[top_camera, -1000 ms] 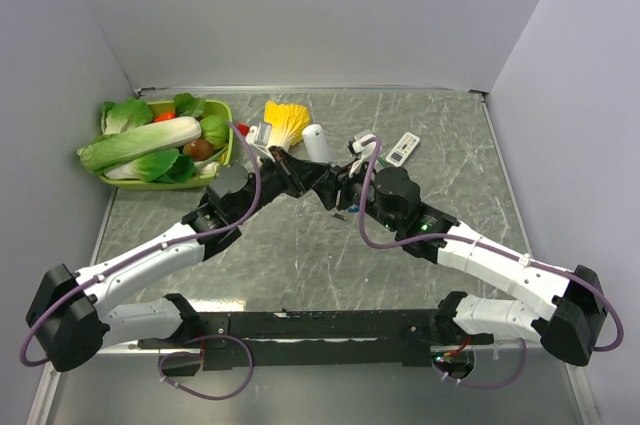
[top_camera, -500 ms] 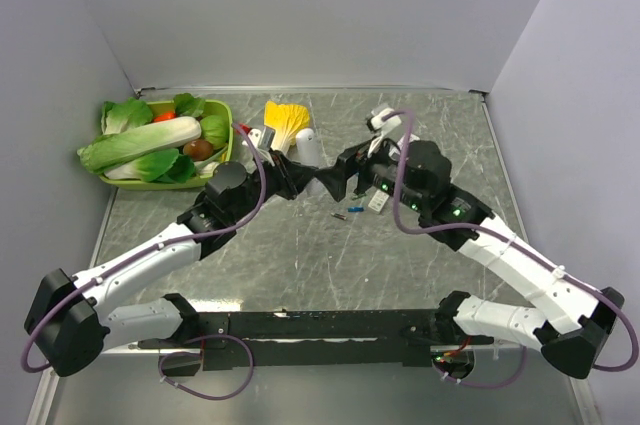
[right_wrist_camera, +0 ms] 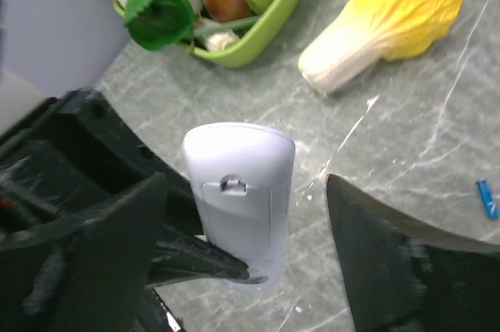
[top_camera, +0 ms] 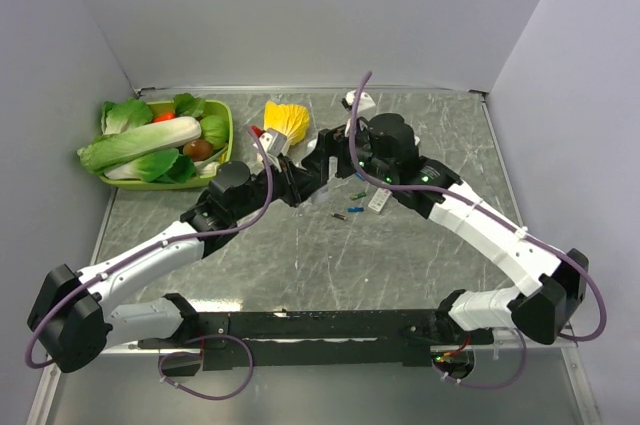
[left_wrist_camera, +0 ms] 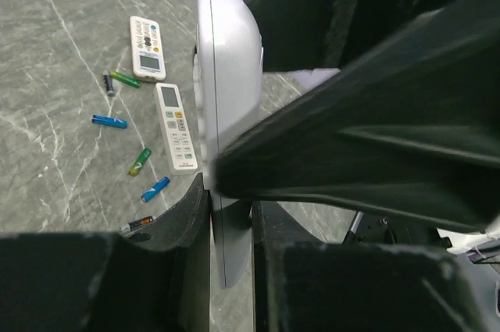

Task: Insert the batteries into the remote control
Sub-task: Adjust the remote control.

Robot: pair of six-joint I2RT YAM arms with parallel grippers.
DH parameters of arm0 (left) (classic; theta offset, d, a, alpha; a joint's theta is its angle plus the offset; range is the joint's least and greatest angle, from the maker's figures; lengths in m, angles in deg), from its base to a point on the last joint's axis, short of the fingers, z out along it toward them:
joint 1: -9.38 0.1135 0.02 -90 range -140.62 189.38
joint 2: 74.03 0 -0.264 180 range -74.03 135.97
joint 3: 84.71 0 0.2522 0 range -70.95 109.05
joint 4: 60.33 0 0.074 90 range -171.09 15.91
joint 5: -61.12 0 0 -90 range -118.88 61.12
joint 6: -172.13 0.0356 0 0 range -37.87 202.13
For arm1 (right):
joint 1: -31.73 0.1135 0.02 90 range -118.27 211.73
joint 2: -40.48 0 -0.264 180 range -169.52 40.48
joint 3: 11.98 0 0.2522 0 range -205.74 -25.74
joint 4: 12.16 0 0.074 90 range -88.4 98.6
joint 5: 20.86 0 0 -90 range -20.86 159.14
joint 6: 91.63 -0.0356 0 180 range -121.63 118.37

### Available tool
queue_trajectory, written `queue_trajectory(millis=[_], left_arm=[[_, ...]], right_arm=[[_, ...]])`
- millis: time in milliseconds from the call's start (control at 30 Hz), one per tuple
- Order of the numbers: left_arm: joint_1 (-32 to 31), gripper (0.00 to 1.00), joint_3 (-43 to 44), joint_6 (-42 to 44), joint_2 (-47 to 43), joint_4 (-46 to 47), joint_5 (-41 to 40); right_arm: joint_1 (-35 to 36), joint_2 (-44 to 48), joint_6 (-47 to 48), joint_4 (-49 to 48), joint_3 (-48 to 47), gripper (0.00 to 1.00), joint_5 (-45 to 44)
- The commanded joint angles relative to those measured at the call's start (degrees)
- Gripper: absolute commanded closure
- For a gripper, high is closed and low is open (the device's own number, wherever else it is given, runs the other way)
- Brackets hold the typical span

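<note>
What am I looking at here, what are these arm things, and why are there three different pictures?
These are two robot arms bolted to a table, each ending in a two-finger hand. One picture looks down from above; the other two come from a camera on each wrist. The left hand is clamped on a white remote, held off the table, battery cover showing. The right hand is open, fingers either side of that remote, gripping nothing. On the table lie coloured batteries, two more remotes, a green basket of vegetables and a yellow cabbage.
</note>
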Motion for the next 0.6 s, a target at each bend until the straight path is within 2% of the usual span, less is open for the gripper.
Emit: queue_trajectory(millis=[0,33,67,133,167,200,267,367,467,567], left_arm=[[-0.34,0.99,0.61,1.61,0.44,3.66,2.60],[-0.34,0.99,0.53,1.61,0.36,3.74,2.43],[-0.34,0.98,0.09,1.52,0.27,4.00,2.25],[-0.34,0.87,-0.35,1.34,-0.17,3.83,1.99],[-0.34,0.81,-1.14,1.17,-0.26,3.92,2.08],[-0.34,0.67,-1.58,1.43,-0.26,4.62,2.08],[-0.26,0.57,-2.72,0.99,-0.09,5.15,2.51],[-0.34,0.52,-4.13,1.08,-0.17,5.67,2.95],[-0.34,0.51,-4.92,1.52,-0.61,5.07,1.39],[-0.34,0.59,-4.75,2.75,-1.58,4.10,0.85]], right_arm=[[-0.32,-1.43,-3.53,-0.57,-3.24,0.20,2.56],[-0.32,-1.69,-3.88,-0.92,-3.07,0.26,3.01],[-0.32,-1.60,-4.84,-1.45,-2.90,0.39,3.28],[-0.41,-1.43,-5.29,-2.33,-2.72,0.56,3.28],[-0.41,-1.43,-5.11,-2.50,-2.89,0.72,2.93],[-0.32,-1.43,-5.11,-2.51,-3.15,0.78,2.75],[-0.41,-1.60,-5.81,-3.03,-3.86,0.93,1.87],[0.21,-1.78,-6.87,-2.77,-4.92,1.00,1.52],[1.09,-1.34,-7.04,-3.65,-3.69,1.00,-0.14],[1.79,-1.08,-7.40,-3.99,-3.25,1.00,-0.06]])
